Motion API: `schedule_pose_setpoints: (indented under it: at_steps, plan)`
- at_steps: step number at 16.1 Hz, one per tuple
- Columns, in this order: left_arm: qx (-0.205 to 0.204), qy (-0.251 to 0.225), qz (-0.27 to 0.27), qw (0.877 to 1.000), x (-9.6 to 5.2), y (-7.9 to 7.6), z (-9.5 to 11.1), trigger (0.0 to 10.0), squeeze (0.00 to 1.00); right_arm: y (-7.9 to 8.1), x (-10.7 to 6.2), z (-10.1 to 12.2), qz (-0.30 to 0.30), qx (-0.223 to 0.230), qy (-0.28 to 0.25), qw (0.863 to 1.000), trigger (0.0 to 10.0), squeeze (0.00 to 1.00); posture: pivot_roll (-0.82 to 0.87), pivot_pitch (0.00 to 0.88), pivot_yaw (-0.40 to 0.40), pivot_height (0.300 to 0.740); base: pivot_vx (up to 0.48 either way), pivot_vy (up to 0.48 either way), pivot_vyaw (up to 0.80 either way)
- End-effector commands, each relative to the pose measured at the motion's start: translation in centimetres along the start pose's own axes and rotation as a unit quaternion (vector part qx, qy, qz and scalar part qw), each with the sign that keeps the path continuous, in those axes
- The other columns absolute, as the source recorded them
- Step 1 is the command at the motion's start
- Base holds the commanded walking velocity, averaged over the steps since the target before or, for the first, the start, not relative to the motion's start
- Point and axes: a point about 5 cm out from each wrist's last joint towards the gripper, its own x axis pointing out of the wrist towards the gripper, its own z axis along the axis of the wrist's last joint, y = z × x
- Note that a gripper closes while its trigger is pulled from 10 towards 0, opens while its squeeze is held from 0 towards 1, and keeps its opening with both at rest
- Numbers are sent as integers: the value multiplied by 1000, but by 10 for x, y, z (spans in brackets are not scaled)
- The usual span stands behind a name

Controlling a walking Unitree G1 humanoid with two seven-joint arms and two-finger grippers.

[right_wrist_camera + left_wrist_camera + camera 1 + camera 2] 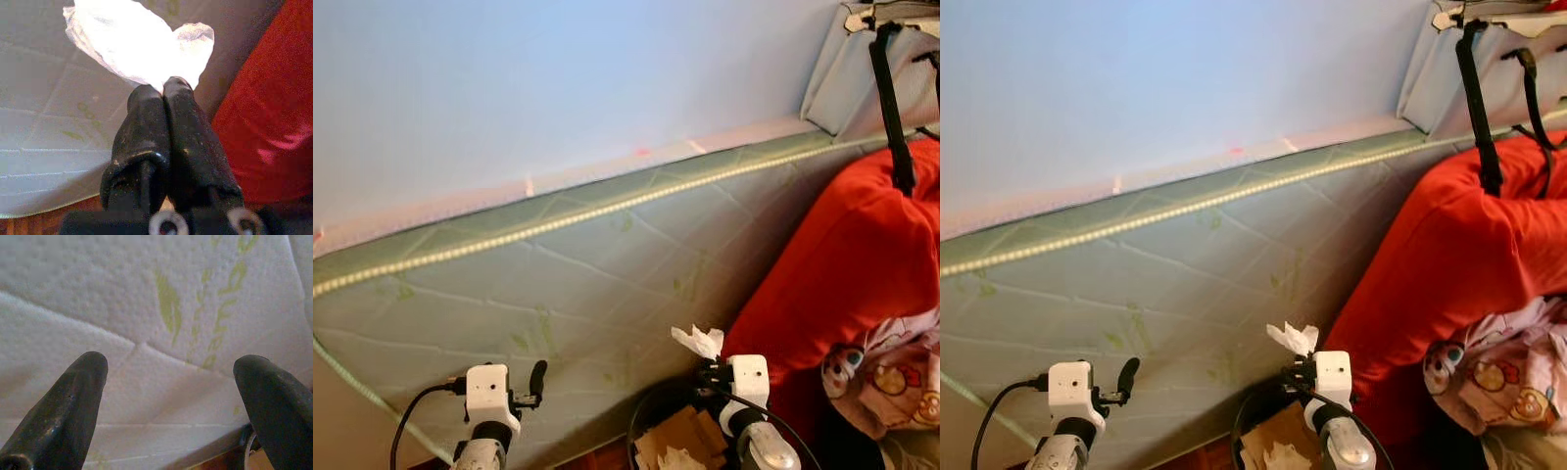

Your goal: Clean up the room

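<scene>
The right gripper (164,90) has its two black fingers pressed together on a crumpled white tissue (142,46), holding it up near the bottom of the scene, just above a dark bin (651,416) that has cardboard (680,436) and paper in it; the left gripper (171,377) hovers to the left with its fingers spread wide apart and nothing between them. Behind both leans a pale green quilted mattress (568,284) against a blue wall (558,88); to the right lies a red cushion (842,264) with a black strap (891,108) over it, and a patterned pink cloth (891,377) sits at the near right.
</scene>
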Motion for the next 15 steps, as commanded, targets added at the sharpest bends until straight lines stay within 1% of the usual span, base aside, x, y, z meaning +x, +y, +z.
schedule_pose_setpoints:
  at_steps: [1, 10, 11, 13, 15]
  plan:
    - [5, 6, 1, 1000, -1, 1, -1, 10000, 0, 1, 1, 0, 0, -1, 1, 1000, 10000, 0, 96, 0, -8, 670, 0, 0, 0]
    - [6, 12, 1, 1000, 1, 3, -4, 10000, 0, -3, 0, -8, -1, -2, 28, 1000, 10000, 0, 101, 0, -10, 670, 0, 0, 0]
    - [6, 15, 2, 1000, 1, 4, -5, 10000, 0, -4, 0, -11, -3, -4, 44, 999, 10000, 0, 101, 0, -11, 670, 0, 0, 0]
    - [5, 19, 3, 1000, 1, 4, -8, 10000, 0, -4, -1, -15, -1, -5, 56, 998, 10000, 0, 103, 0, -13, 670, 0, 0, 0]
    - [5, 20, 2, 1000, 2, 4, -9, 10000, 0, -4, -1, -15, 2, -2, 53, 999, 10000, 0, 103, 0, -12, 670, 0, 0, 0]
